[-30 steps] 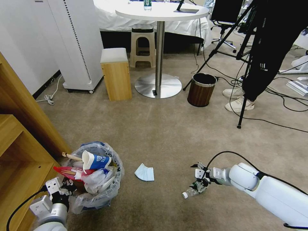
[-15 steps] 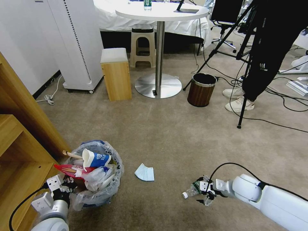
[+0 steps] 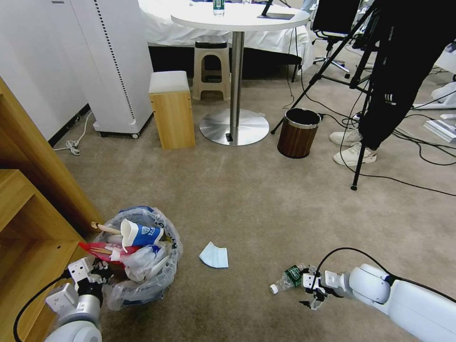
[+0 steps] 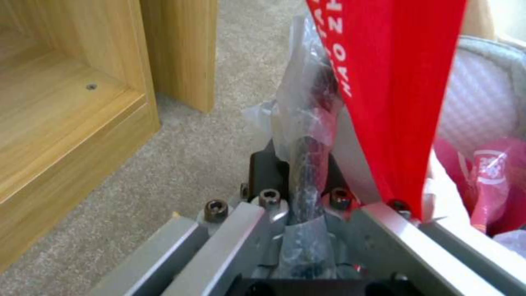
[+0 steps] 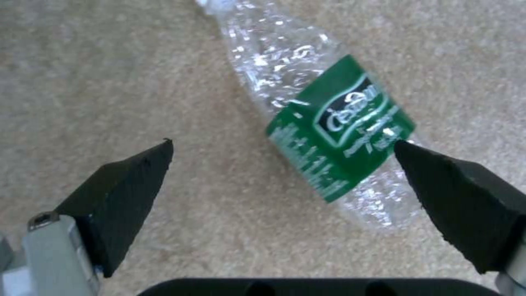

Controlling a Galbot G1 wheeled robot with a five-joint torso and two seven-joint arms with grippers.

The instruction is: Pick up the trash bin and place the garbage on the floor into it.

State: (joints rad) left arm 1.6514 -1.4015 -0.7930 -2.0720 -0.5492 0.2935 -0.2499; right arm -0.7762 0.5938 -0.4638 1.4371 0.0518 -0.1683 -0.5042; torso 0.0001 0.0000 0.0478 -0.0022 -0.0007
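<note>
Bottle (image 3: 286, 280) on carpet, right gripper (image 3: 313, 290) wide open beside it.
Its long axis runs slantwise, off-centre toward one finger (image 5: 460, 193); left gripper (image 3: 97, 277) clamps the bin (image 3: 142, 285) rim.

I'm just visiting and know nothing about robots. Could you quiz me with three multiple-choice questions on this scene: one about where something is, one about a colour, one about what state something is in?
1. Where does the pale blue paper lie?
A. On the carpet between the trash bin and the clear bottle
B. On the round white table
C. Inside the brown bin

2. What colour is the bottle's label?
A. Red
B. Green
C. Yellow

3. How is the right hand?
A. Shut on the bottle
B. Shut on nothing
C. Open, with the bottle beside one finger

Answers:
1 A: the head view shows it flat on the floor between them.
2 B: the right wrist view shows a green band.
3 C: both fingers stand wide apart over the carpet.

The left hand grips the trash bin's rim.
</note>
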